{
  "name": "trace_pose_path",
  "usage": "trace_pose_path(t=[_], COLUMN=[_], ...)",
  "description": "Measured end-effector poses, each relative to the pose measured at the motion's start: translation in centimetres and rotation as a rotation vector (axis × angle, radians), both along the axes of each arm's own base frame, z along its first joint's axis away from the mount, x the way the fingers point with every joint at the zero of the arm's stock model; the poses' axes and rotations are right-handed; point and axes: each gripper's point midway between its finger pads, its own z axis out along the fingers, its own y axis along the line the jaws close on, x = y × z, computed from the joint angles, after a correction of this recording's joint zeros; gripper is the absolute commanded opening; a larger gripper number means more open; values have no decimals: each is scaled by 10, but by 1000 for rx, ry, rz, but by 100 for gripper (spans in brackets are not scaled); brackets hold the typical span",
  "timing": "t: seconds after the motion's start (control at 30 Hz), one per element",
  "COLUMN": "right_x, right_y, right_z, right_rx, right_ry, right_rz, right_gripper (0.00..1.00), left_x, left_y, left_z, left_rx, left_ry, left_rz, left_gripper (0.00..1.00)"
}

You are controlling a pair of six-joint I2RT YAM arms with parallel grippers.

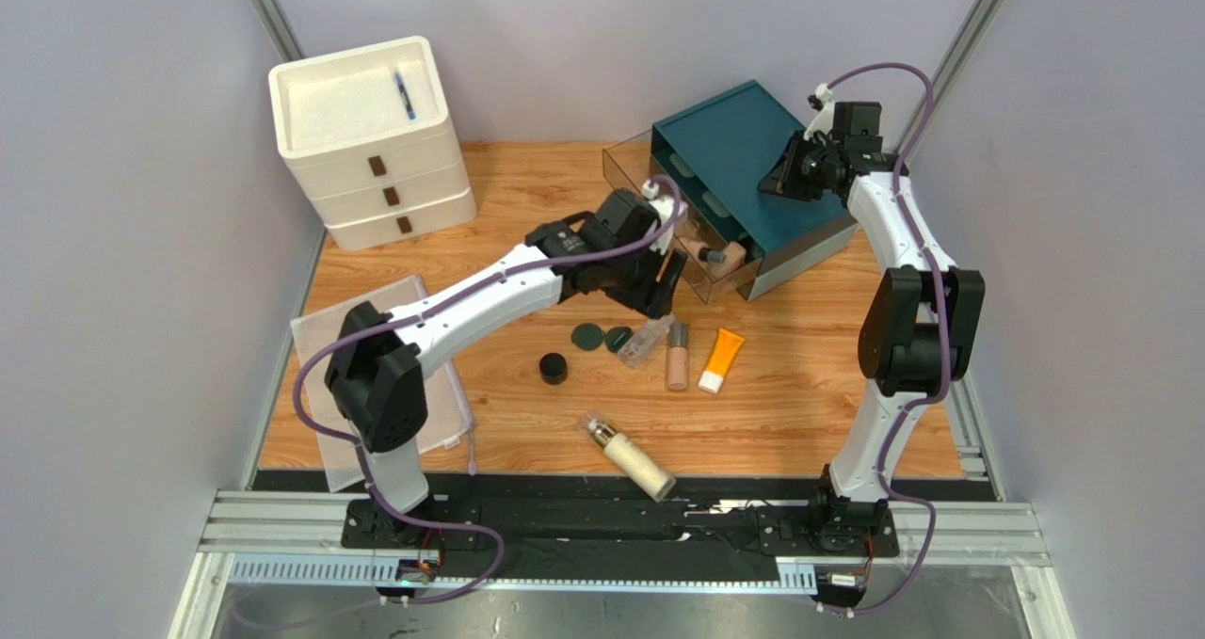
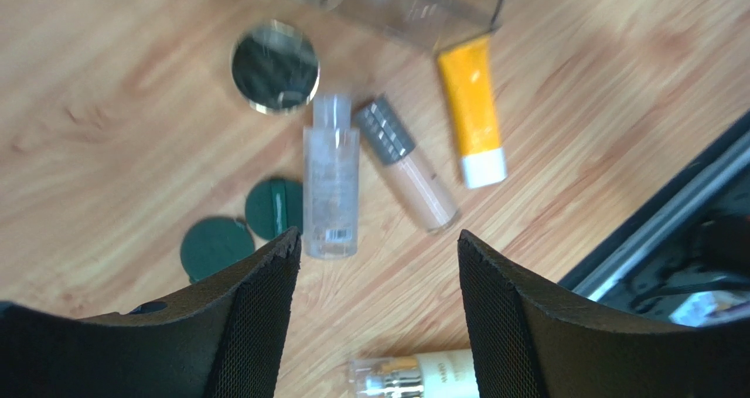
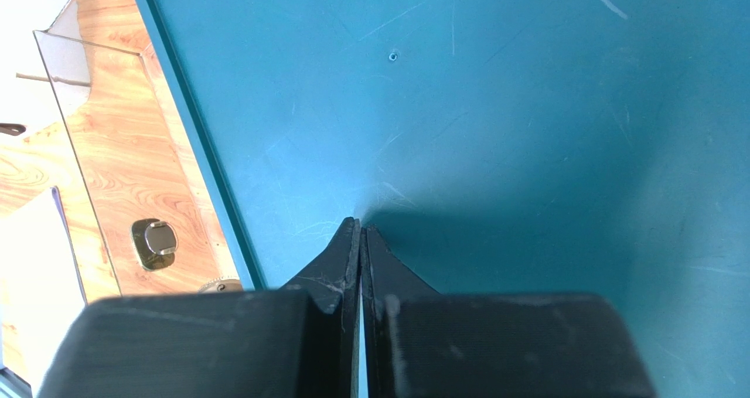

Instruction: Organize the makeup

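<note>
Several cosmetics lie on the wooden table: a black jar (image 1: 553, 370), two dark green compacts (image 1: 587, 336), a clear bottle (image 1: 648, 340), a beige bottle (image 1: 678, 357), an orange tube (image 1: 722, 360) and a cream pump bottle (image 1: 630, 456). My left gripper (image 1: 662, 283) hovers above them, open and empty. In the left wrist view, below the left gripper (image 2: 377, 244), I see the clear bottle (image 2: 331, 191), beige bottle (image 2: 409, 165), orange tube (image 2: 473, 108), compacts (image 2: 216, 247), a gold-lidded jar (image 2: 275, 66) and the pump bottle (image 2: 422, 376). My right gripper (image 1: 792, 173) is shut and empty over the teal organizer (image 3: 528, 108).
The teal organizer (image 1: 736, 145) stands at the back with a clear drawer (image 1: 707, 265) pulled out, small items inside. A white drawer unit (image 1: 371, 131) with a blue pen (image 1: 405, 96) on top stands back left. A flat pale tray (image 1: 318, 343) lies under the left arm.
</note>
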Motion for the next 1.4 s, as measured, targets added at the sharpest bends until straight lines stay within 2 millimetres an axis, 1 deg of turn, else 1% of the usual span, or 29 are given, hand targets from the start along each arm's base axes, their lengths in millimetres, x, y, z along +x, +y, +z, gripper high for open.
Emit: trace_pose_path(t=[0.03, 0.1, 0.17, 0.23, 0.27, 0.4, 0.47, 0.6, 0.63, 0.67, 0.7, 0.73, 0.8, 0.83, 0.87, 1.03, 1.2, 1.3, 1.4], right_x=[0, 0, 0, 0, 0, 0, 0, 0, 0, 0, 0, 0, 0, 0, 0, 0, 0, 0, 0], right_y=[0, 0, 0, 0, 0, 0, 0, 0, 0, 0, 0, 0, 0, 0, 0, 0, 0, 0, 0], right_z=[0, 0, 0, 0, 0, 0, 0, 0, 0, 0, 0, 0, 0, 0, 0, 0, 0, 0, 0], right_rx=[0, 0, 0, 0, 0, 0, 0, 0, 0, 0, 0, 0, 0, 0, 0, 0, 0, 0, 0], right_ry=[1, 1, 1, 1, 1, 1, 1, 1, 1, 1, 1, 1, 1, 1, 1, 1, 1, 1, 1], right_rz=[0, 0, 0, 0, 0, 0, 0, 0, 0, 0, 0, 0, 0, 0, 0, 0, 0, 0, 0], right_gripper=[2, 2, 2, 2, 2, 2, 2, 2, 2, 2, 2, 2, 2, 2, 2, 2, 2, 2, 2], left_x=[-4, -11, -14, -14, -14, -9, -9, -10, -12, -14, -14, -13, -15, -15, -16, -17, -13, -9, -7], left_y=[1, 6, 12, 17, 19, 21, 20, 19, 19, 18, 18, 16, 14, 12, 11, 10, 20, 27, 34], left_z=[-13, -47, -76, -96, -104, -123, -130, -153, -162, -165, -167, -165, -164, -164, -164, -163, -156, -142, -118], left_rx=[30, 103, 165, 213, 232, 268, 277, 304, 315, 321, 325, 325, 321, 325, 325, 338, 369, 373, 361], left_ry=[15, 56, 96, 117, 125, 134, 140, 173, 187, 194, 193, 186, 185, 178, 176, 157, 127, 89, 44], left_rz=[-3, -7, -3, 9, 13, 15, 12, 4, -1, -7, -9, -19, -28, -38, -38, -40, -7, 21, 49], left_gripper=[71, 71, 71, 71, 71, 70, 68, 64, 60, 56, 50, 35, 19, 7, 0, 0, 0, 0, 0])
